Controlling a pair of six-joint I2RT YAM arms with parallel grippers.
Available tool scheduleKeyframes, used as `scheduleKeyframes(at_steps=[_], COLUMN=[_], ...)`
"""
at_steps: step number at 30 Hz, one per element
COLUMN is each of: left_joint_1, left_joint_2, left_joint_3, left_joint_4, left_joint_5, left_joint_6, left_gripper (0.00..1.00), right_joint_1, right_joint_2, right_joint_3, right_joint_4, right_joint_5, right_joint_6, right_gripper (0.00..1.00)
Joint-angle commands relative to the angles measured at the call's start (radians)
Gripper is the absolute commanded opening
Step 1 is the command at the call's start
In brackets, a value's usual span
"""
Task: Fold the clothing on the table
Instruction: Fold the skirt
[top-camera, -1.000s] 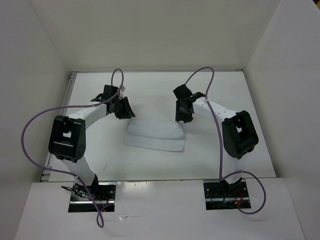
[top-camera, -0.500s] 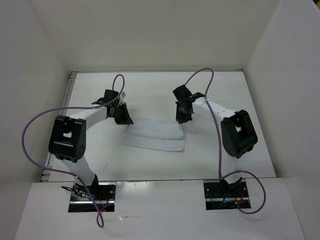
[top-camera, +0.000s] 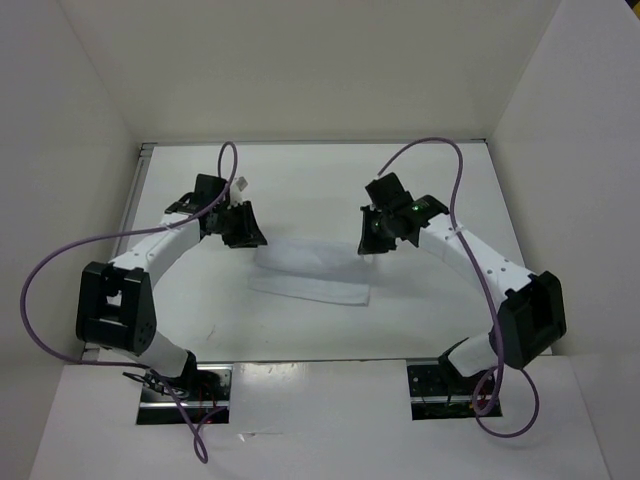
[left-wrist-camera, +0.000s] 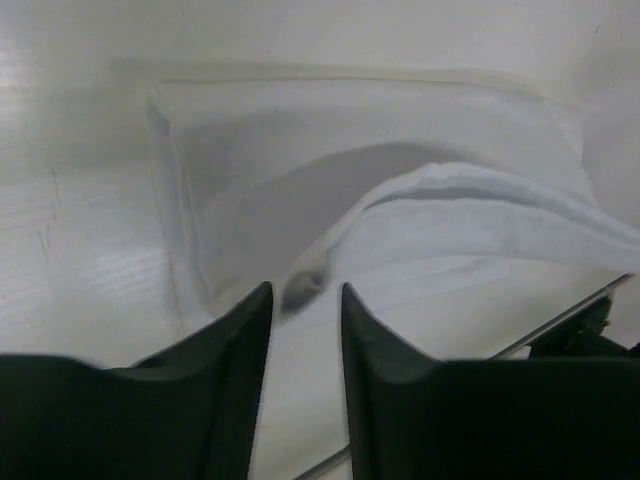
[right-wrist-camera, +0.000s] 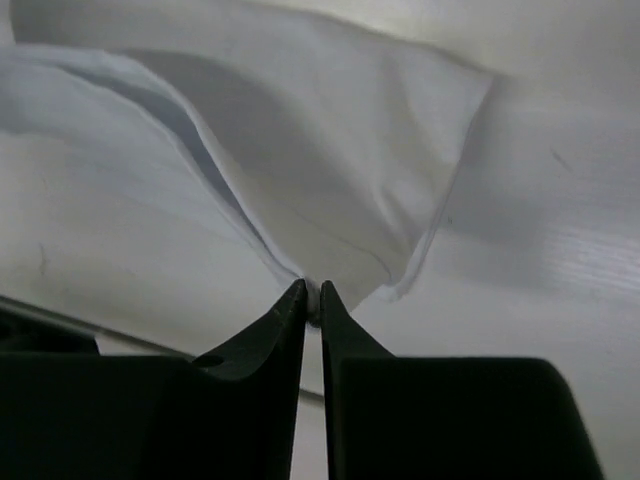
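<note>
The clothing (top-camera: 310, 272) is a thin white garment lying as a folded strip mid-table (top-camera: 300, 180). My right gripper (top-camera: 372, 243) is at its far right corner. In the right wrist view that gripper (right-wrist-camera: 311, 290) is shut on a pinch of the clothing (right-wrist-camera: 330, 150), and the fabric rises from the table to its tips. My left gripper (top-camera: 243, 228) is at the far left corner. Seen from the left wrist, its jaws (left-wrist-camera: 305, 290) stand a little apart. A small pucker of the clothing (left-wrist-camera: 400, 150) sits right at the gap, and a raised ridge of fabric runs off to the right.
White walls enclose the table on the left, back and right. Purple cables (top-camera: 228, 160) loop over both arms. A metal strip (top-camera: 143, 160) marks the table's left edge. Both arm bases (top-camera: 185, 390) sit at the near edge. A dark part of the right arm (left-wrist-camera: 585, 335) shows in the left wrist view.
The right arm has stretched out, its elbow swinging right and toward the near edge. The left elbow has dropped toward the near left. Both grippers stayed at the far corners; the far edge has lifted slightly.
</note>
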Motion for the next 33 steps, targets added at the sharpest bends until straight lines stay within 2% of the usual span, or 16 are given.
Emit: scheduleKeyframes(at_steps=[1, 2, 3, 6, 9, 11, 15, 16, 18, 19, 20, 21, 22, 25, 28, 33], left_joint_1=[0.002, 0.002, 0.002, 0.002, 0.002, 0.002, 0.002, 0.002, 0.002, 0.011, 0.011, 0.011, 0.011, 0.011, 0.011, -0.010], left_joint_2=[-0.062, -0.076, -0.106, -0.151, -0.148, -0.084, 0.055, 0.077, 0.146, 0.169, 0.194, 0.241, 0.264, 0.352, 0.393, 0.412], left_joint_3=[-0.030, -0.030, -0.030, -0.030, 0.007, 0.060, 0.155, 0.172, 0.229, 0.252, 0.279, 0.339, 0.368, 0.462, 0.452, 0.432], left_joint_4=[-0.161, -0.186, -0.224, -0.252, -0.240, -0.208, -0.112, -0.087, -0.018, 0.000, 0.013, 0.013, 0.013, -0.024, -0.021, -0.024], left_joint_5=[0.036, 0.036, 0.036, 0.026, 0.006, 0.018, 0.018, 0.018, 0.009, 0.021, 0.030, 0.030, 0.030, 0.030, 0.085, 0.177], left_joint_6=[0.056, 0.065, 0.075, 0.075, 0.075, 0.075, 0.038, 0.026, 0.000, -0.014, -0.014, -0.014, -0.014, 0.007, 0.016, 0.033], left_gripper=[0.45, 0.50, 0.53, 0.57, 0.57, 0.57, 0.57, 0.57, 0.50, 0.42, 0.17, 0.06, 0.00, 0.00, 0.00, 0.00], right_joint_1=[0.042, 0.043, 0.043, 0.043, 0.043, 0.030, 0.010, 0.010, 0.010, 0.001, 0.001, 0.001, 0.001, 0.001, 0.001, 0.010], right_joint_2=[-0.062, -0.103, -0.123, -0.160, -0.141, -0.113, 0.019, 0.045, 0.141, 0.181, 0.224, 0.304, 0.338, 0.444, 0.517, 0.541], right_joint_3=[-0.055, -0.066, -0.066, -0.031, 0.011, 0.029, 0.061, 0.062, 0.101, 0.152, 0.185, 0.219, 0.280, 0.359, 0.393, 0.355], right_joint_4=[-0.165, -0.185, -0.221, -0.270, -0.258, -0.209, -0.080, -0.001, 0.078, 0.119, 0.120, 0.120, 0.120, 0.120, 0.109, 0.129], right_joint_5=[-0.095, -0.106, -0.106, -0.065, -0.037, -0.037, 0.077, 0.089, 0.101, 0.101, 0.101, 0.121, 0.130, 0.104, 0.069, 0.018], right_joint_6=[0.021, 0.030, 0.030, 0.040, 0.040, 0.027, 0.018, 0.018, 0.009, 0.000, 0.000, -0.020, -0.020, -0.042, -0.042, -0.022], right_gripper=[0.16, 0.19, 0.27, 0.33, 0.34, 0.34, 0.34, 0.27, 0.14, 0.01, 0.00, 0.00, 0.00, 0.00, 0.00, 0.00])
